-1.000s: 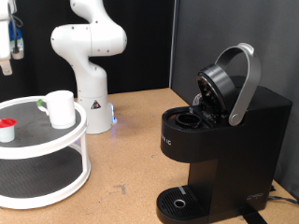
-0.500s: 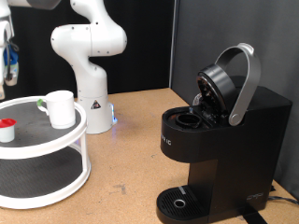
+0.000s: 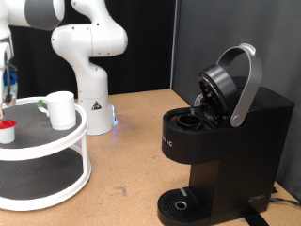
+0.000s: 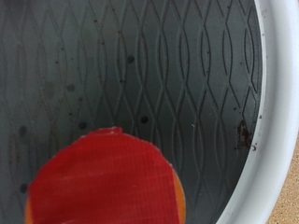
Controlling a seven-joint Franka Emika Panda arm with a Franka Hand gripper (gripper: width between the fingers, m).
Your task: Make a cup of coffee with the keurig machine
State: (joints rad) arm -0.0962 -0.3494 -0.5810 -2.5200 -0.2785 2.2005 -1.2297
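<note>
The white mug [image 3: 61, 108] stands on the top shelf of a round white two-tier stand [image 3: 83, 124] at the exterior view's left. A small white pod with a red top [image 3: 7, 130] sits on the same shelf, left of the mug. My gripper [image 3: 7, 83] hangs at the exterior view's left edge, just above the pod. The wrist view shows no fingers, only the pod's red top [image 4: 103, 182] close below on the grey patterned mat, near the shelf's white rim [image 4: 276, 112]. The black Keurig machine [image 3: 254, 141] stands at the right with its grey-handled lid [image 3: 246, 85] raised.
The arm's white base [image 3: 91, 94] stands behind the stand. The Keurig's round drip tray [image 3: 181, 202] is bare. Brown tabletop [image 3: 132, 160] lies between stand and machine.
My gripper has come down along the exterior view's left edge, from near the top to just above the pod. The mug, the pod and the machine have not moved.
</note>
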